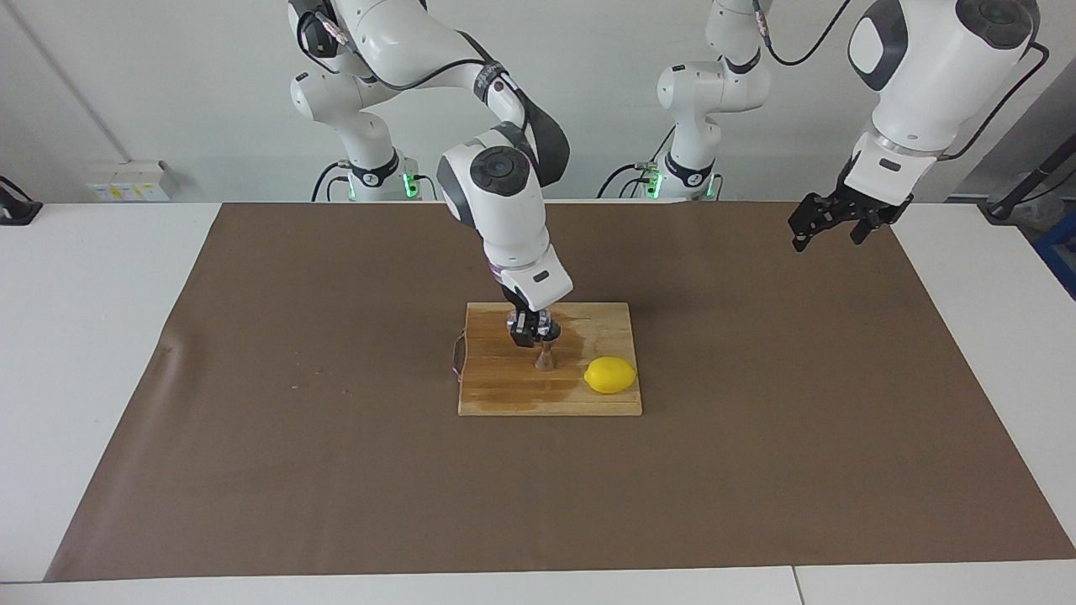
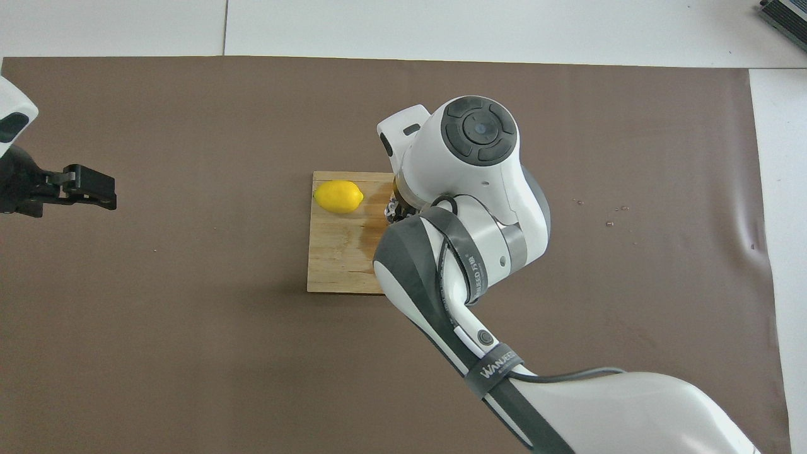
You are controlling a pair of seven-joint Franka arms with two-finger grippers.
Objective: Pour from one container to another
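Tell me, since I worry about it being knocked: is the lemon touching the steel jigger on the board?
Apart. The facing view shows a strip of bare cutting board between the lemon and the jigger.

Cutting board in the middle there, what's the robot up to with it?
The right end effector is shut on a tiny glass cup, holding it just over the steel jigger that stands on the cutting board, as if pouring into it. A lemon lies on the board beside the jigger, toward the left arm's end, and part of the board looks wet. The left end effector waits open in the air over the brown mat.
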